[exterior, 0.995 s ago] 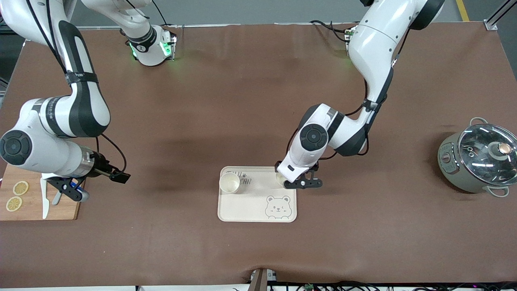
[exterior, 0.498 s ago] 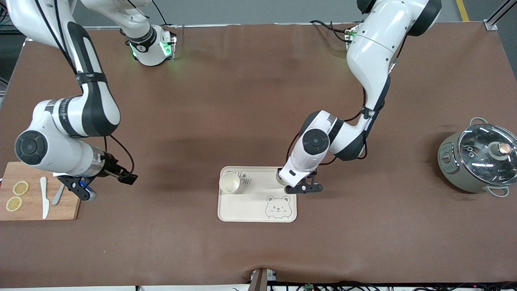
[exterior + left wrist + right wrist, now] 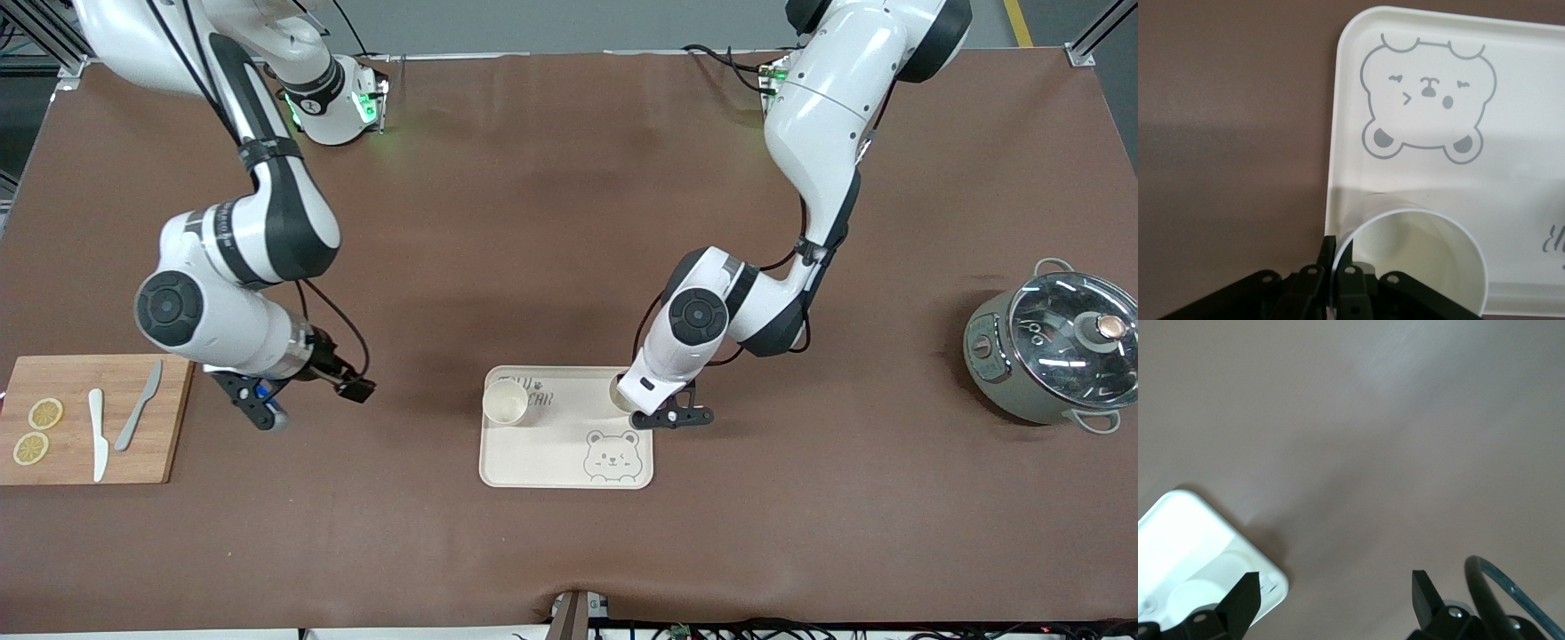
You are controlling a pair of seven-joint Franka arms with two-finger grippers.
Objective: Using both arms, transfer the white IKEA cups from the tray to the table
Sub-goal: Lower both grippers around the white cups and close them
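Observation:
A cream bear-print tray (image 3: 551, 453) lies mid-table. One white cup (image 3: 505, 402) stands on its corner toward the right arm's end. The second white cup (image 3: 619, 389) is upright at the corner toward the left arm's end, partly hidden by the left arm. My left gripper (image 3: 645, 411) is shut on that cup's rim. In the left wrist view, the left gripper (image 3: 1340, 248) has one finger inside and one outside the cup (image 3: 1425, 260). My right gripper (image 3: 258, 407) is open and empty over bare table between the board and the tray. The right wrist view shows it (image 3: 1335, 583) wide open.
A wooden cutting board (image 3: 164, 453) with lemon slices (image 3: 37, 430), a white knife (image 3: 96, 434) and a grey knife (image 3: 138, 416) lies at the right arm's end. A grey pot with a glass lid (image 3: 1053, 356) stands at the left arm's end. The tray's corner shows in the right wrist view (image 3: 1198, 540).
The right arm has swung from over the cutting board toward the tray, its gripper still open. The left gripper has come down and closed on the cup at the tray's corner.

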